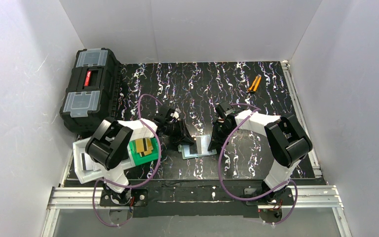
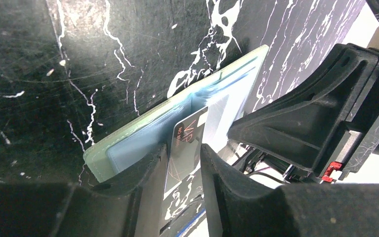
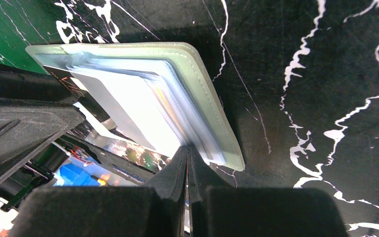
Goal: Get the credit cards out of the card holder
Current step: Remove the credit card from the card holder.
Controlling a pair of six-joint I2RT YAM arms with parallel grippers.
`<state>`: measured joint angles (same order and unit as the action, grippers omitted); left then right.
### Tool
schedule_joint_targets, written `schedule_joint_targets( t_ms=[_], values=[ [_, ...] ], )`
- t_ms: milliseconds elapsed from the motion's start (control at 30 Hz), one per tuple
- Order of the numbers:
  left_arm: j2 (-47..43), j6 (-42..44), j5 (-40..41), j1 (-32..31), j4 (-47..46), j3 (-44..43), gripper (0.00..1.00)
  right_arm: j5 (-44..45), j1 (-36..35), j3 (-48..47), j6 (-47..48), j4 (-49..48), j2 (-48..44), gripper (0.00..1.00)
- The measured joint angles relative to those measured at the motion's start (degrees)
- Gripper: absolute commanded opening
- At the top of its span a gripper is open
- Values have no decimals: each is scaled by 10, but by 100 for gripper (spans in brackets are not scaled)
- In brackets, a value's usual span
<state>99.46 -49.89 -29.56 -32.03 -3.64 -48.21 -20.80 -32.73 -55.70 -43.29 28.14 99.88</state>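
The card holder (image 1: 201, 148) lies open on the black marbled table between my two grippers, pale green outside and blue-grey inside (image 2: 138, 140). A dark glossy credit card (image 2: 190, 129) marked VIP sticks out of its pocket. My left gripper (image 2: 182, 148) stands open around that card, with a gap on each side of it. My right gripper (image 3: 187, 149) is shut, its tips against the near edge of the card holder (image 3: 197, 84). Whether it pinches a layer I cannot tell. In the top view the left gripper (image 1: 181, 139) and right gripper (image 1: 213, 142) flank the holder.
A bright green bin (image 1: 139, 159) with gold-tan cards (image 1: 144, 146) sits just left of the holder, under the left arm. White-clear bins (image 1: 85, 165) lie further left. A black toolbox (image 1: 89, 89) stands at the back left and an orange tool (image 1: 254, 84) at the back right.
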Motion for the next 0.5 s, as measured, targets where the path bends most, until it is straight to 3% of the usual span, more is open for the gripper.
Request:
schedule_joint_targets(
  t_ms=[267, 500],
  values=[
    [16, -10, -25, 0, -36, 2, 27, -4, 1, -3, 0, 3, 4, 6],
    [33, -30, -34, -5, -62, 6, 2, -4, 1, -4, 1, 4, 5, 6]
  ],
)
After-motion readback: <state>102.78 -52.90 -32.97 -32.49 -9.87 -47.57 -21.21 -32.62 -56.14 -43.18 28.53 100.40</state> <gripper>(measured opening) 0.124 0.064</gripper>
